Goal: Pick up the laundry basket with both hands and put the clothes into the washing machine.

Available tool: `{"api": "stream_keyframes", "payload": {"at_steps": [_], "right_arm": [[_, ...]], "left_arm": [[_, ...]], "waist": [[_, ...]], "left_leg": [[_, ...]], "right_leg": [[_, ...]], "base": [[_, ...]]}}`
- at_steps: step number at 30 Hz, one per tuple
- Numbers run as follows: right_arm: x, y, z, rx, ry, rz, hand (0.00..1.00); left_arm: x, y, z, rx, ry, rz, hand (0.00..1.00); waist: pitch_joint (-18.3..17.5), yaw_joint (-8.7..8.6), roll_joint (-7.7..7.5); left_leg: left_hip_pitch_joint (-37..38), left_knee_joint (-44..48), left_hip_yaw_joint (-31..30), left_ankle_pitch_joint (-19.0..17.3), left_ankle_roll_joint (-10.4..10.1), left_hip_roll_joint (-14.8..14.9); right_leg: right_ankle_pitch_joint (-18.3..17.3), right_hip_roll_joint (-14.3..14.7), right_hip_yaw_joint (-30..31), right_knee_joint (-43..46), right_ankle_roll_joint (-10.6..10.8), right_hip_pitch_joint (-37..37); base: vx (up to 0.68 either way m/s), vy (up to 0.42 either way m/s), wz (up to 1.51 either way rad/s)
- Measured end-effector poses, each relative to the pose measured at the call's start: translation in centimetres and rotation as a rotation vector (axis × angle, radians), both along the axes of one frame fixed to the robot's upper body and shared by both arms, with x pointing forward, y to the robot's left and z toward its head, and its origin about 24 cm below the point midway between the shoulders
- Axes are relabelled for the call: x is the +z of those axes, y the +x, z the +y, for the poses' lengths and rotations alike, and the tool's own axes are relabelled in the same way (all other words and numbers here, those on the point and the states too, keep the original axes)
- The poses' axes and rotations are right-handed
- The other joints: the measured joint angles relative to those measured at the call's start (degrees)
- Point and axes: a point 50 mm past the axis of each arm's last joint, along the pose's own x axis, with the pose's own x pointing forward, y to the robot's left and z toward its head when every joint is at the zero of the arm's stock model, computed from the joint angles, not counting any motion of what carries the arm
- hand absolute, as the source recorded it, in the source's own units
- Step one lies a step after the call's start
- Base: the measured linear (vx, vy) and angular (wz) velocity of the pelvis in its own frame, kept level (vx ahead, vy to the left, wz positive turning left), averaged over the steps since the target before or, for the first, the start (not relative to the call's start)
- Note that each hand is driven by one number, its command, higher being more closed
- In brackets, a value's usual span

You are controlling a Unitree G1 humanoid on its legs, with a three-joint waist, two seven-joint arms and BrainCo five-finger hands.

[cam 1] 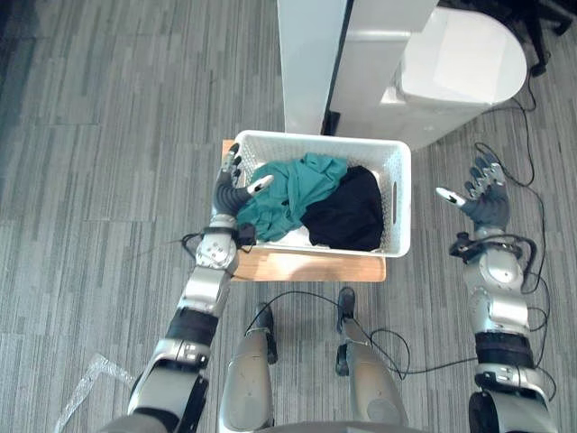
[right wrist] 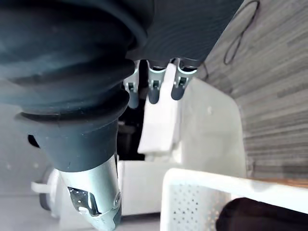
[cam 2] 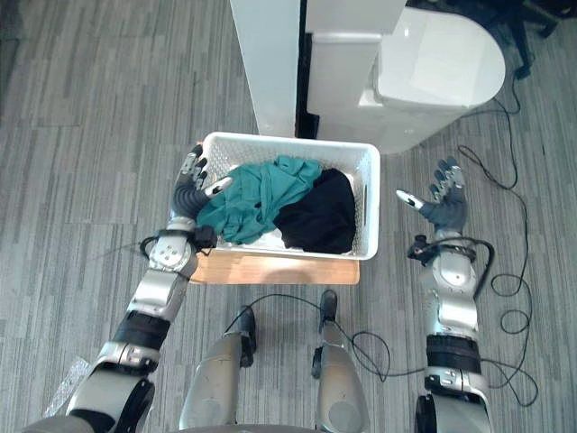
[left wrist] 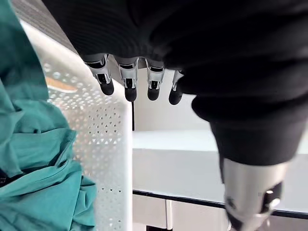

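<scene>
A white perforated laundry basket [cam 1: 397, 162] rests on a low wooden stand [cam 1: 311, 265]. Inside lie a teal garment [cam 1: 288, 194] and a black garment [cam 1: 347, 212]. My left hand [cam 1: 230, 191] is at the basket's left wall, fingers straight along the outside and thumb over the rim; the same basket wall [left wrist: 113, 144] and teal garment [left wrist: 33, 163] show past its fingers [left wrist: 130, 89]. My right hand [cam 1: 482, 198] hovers open to the right of the basket, a gap away from it. The white washing machine [cam 1: 451, 68] stands behind the basket with its round door swung open.
A tall white panel [cam 1: 311, 63] rises just behind the basket, next to the machine. Grey plank flooring [cam 1: 108, 135] spreads all around. An L-shaped strip of pale tape is stuck on the floor at the lower left.
</scene>
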Motion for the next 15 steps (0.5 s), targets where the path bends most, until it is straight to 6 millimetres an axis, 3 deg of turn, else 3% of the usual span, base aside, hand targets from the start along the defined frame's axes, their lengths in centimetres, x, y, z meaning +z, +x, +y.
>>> {"api": "stream_keyframes", "payload": {"at_steps": [5,15], "right_arm": [[-1.8,1.3,1.8,0.013,0.053,0.075,0.0],[-2.8,2.2,4.0,0.065,0.08,0.124,0.0]], "left_arm": [[2.3,1.3,-1.8,0.016,0.066,-0.048,0.0],[3.0,2.3,-1.9,0.106,0.078,-0.029,0.0]], "waist": [[2.0,0.17,-0.05],[3.6,1.03,-0.1]], "left_leg": [[-0.3,0.0,-0.1,0.1,0.0,-0.1],[-1.2,0.3,0.6,0.1,0.0,-0.1]], "right_leg": [[0.3,0.0,0.0,-0.3,-0.1,-0.1],[0.7,0.0,0.9,-0.4,0.0,-1.3]], "base": [[0.0,0.0,0.0],[-0.02,-0.011,-0.03]]}}
